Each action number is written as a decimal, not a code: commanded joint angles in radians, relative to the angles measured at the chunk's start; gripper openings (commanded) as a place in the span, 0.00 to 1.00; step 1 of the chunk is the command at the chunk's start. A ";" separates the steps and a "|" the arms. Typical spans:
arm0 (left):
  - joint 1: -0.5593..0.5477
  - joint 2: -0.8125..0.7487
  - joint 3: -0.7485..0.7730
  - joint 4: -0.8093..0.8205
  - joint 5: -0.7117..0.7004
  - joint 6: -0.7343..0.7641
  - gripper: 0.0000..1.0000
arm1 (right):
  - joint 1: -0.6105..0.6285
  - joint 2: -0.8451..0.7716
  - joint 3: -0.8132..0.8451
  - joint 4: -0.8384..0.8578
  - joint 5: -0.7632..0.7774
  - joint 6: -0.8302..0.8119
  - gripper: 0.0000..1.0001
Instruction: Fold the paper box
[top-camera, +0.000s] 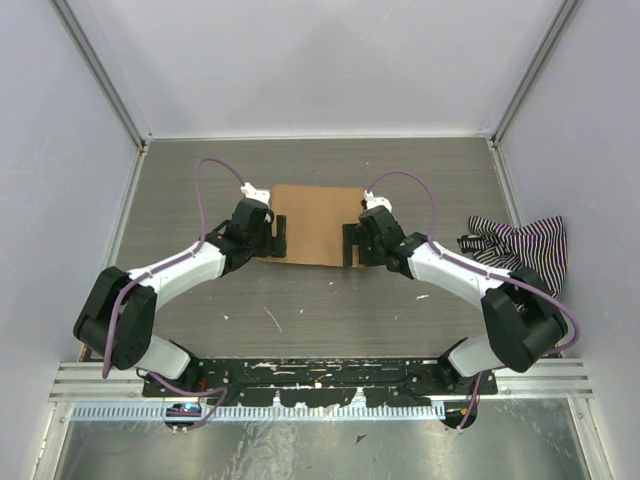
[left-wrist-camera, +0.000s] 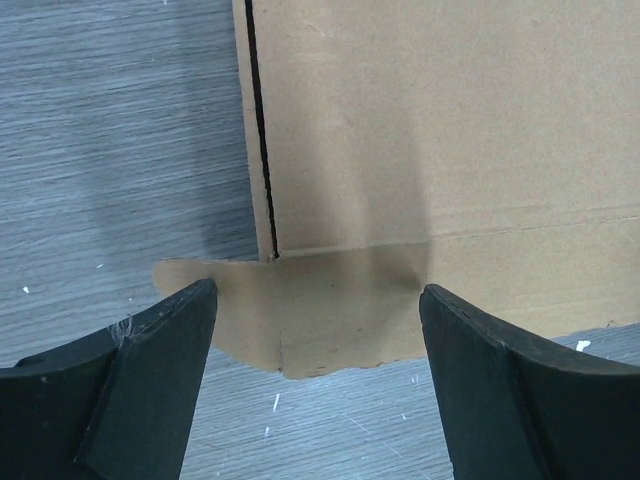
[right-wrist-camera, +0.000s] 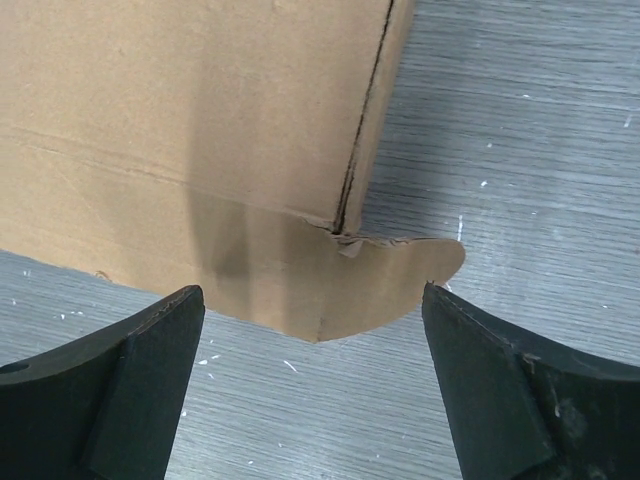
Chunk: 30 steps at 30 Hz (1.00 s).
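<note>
Presently the paper box (top-camera: 315, 222) stands with its lid down and its front flap still out near the middle of the grey table (top-camera: 320, 310). The left gripper (top-camera: 277, 235) sits at its near left corner and the right gripper (top-camera: 352, 243) at its near right corner. Each has its fingers spread wide around a rounded corner flap. A striped cloth (top-camera: 520, 245) lies well apart at the right.

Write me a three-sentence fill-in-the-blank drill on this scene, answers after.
The paper box has its lid ____. The left gripper and right gripper are both ____. The striped cloth lies beside the ____ arm.
Missing words: down; open; right.
</note>
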 joint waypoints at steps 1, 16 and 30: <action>-0.003 0.013 0.016 0.047 0.017 0.012 0.89 | 0.009 -0.003 0.008 0.075 -0.039 -0.009 0.94; -0.002 0.004 0.049 -0.085 0.071 -0.010 0.78 | 0.014 0.019 0.028 0.047 -0.140 0.019 0.76; -0.003 -0.024 0.113 -0.198 0.188 -0.047 0.61 | 0.015 -0.022 0.093 -0.052 -0.174 0.035 0.65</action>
